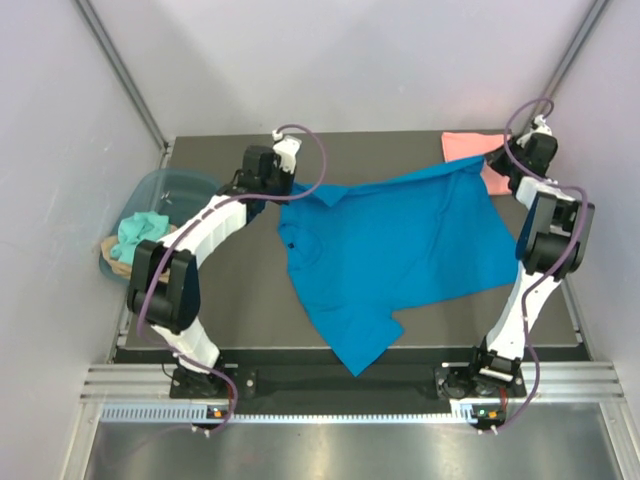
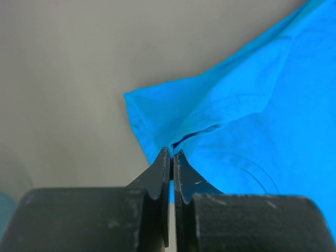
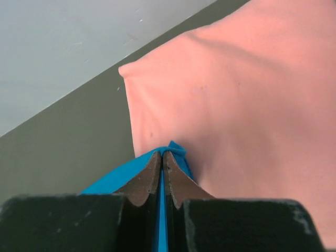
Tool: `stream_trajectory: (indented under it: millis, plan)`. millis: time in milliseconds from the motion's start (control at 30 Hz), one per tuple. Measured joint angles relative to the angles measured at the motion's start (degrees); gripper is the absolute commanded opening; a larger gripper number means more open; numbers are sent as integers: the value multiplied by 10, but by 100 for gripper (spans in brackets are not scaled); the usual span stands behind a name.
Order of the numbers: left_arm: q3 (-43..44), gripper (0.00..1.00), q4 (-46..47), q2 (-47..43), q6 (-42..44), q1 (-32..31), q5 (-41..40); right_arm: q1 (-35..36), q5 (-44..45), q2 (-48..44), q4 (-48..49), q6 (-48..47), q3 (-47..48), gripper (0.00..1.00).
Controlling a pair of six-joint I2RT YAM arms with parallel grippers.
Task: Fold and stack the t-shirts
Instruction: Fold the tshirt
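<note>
A dark grey desk sat between pale walls. The blue t-shirt stretched across it, its far edge pinched by the left gripper and the right gripper. The pink t-shirt lay at the far right corner.

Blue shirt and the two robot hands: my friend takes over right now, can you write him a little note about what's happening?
Left gripper: shut, pinching a far edge of the blue t-shirt.
Right gripper: shut on the shirt's other far corner, right next to the pink t-shirt.
Blue t-shirt: spread open across the table, not folded yet.
Pink t-shirt: at the far right corner, looks already folded.
To do: fold the blue one, then stack it with the pink one.
</note>
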Motion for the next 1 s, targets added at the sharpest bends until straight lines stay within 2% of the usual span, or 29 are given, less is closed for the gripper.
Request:
stream_trajectory:
  millis: [233,433,733,1000]
  plan:
    - [-52,0,-23,-52,-15,-22,5,-3,5,-47,-10,-4,-41,0]
    - [-117,0,-50,-94,-22,-53,8,-10,4,-52,-23,-11,-48,0]
    - [-135,0,-83,-159,-20,-79,-8,-17,12,-75,-54,-27,-78,0]
    - [-196,0,-92,-172,-26,-89,4,-18,18,-96,-63,-30,-102,0]
